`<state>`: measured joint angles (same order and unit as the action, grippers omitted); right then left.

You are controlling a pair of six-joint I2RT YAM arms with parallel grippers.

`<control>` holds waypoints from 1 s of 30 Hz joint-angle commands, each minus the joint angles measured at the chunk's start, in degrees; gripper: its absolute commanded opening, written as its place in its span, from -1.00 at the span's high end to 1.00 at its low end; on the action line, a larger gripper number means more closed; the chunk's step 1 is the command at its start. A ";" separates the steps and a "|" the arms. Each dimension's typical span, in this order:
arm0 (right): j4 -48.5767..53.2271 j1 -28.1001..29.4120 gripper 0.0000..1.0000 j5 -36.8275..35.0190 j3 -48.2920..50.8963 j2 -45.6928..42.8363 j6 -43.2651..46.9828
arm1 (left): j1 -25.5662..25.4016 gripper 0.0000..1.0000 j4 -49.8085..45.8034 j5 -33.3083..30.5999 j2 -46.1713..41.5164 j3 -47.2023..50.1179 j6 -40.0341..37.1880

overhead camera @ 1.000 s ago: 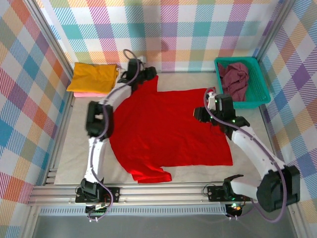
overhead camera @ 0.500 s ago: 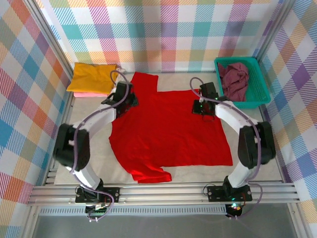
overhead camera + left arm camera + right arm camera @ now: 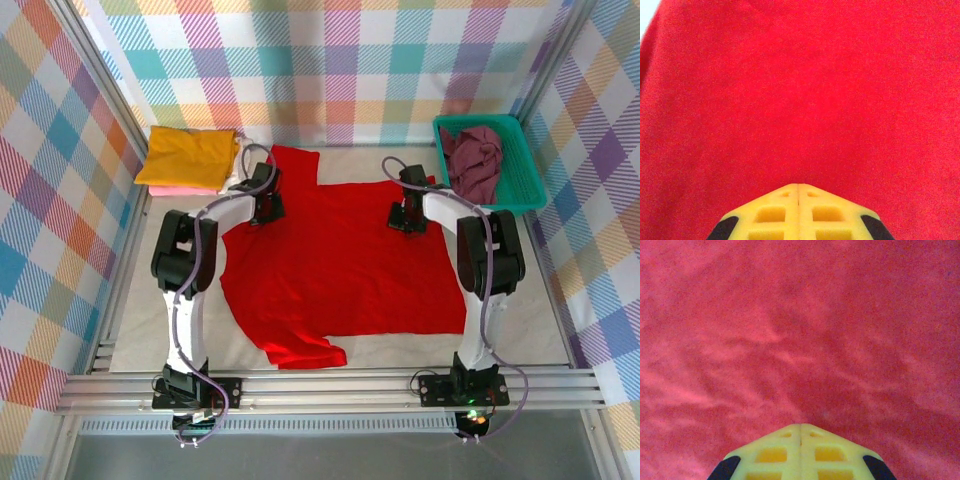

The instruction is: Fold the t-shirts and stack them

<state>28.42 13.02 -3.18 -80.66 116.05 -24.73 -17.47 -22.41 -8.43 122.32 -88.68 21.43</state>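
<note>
T-shirts lie at three spots on the table (image 3: 140,330). At the far left corner a mustard yellow t-shirt (image 3: 188,155) sits folded on top of a pink t-shirt (image 3: 178,189), of which a thin edge shows at the near side. Just right of that pile, the left gripper (image 3: 266,208) rests on the red t-shirt (image 3: 340,270) near its left shoulder. In the left wrist view its yellow fingers (image 3: 770,215) meet along a thin seam, jaws closed, tips against the red cloth; whether a pinch of cloth sits between them I cannot tell. The red t-shirt lies spread flat across the middle of the table, one sleeve bunched at the near left edge. The right gripper (image 3: 408,220) rests on its far right part, jaws likewise closed, tips on rippled red cloth. At the far right a dark maroon t-shirt (image 3: 475,160) lies crumpled inside a teal basket (image 3: 505,209).
</note>
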 commanded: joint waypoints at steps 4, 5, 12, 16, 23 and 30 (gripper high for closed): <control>3.30 -1.58 1.00 2.67 -8.73 8.25 -3.07 | 0.86 1.00 -9.44 -0.37 10.24 -13.79 0.85; 3.17 -1.75 1.00 2.99 -9.85 9.30 -3.34 | 0.86 1.00 -10.38 -0.09 11.84 -16.23 0.39; 6.20 -2.12 1.00 3.75 -19.20 15.72 -4.25 | 2.35 1.00 -16.44 -0.17 22.26 -34.15 -1.09; 7.59 -2.29 1.00 4.47 -22.59 16.87 -5.67 | 3.83 1.00 -19.59 2.60 29.33 -48.03 -2.25; 8.84 -2.29 1.00 7.84 -23.66 11.80 -6.46 | 4.20 0.97 -20.94 4.76 35.22 -63.81 -4.67; 5.49 -1.68 0.46 10.90 -10.29 -11.79 -3.64 | 1.96 0.44 -8.61 5.76 4.06 -31.97 -4.33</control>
<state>35.35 10.94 4.95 -94.67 117.43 -29.23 -14.41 -38.48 -3.53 145.56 -132.29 17.54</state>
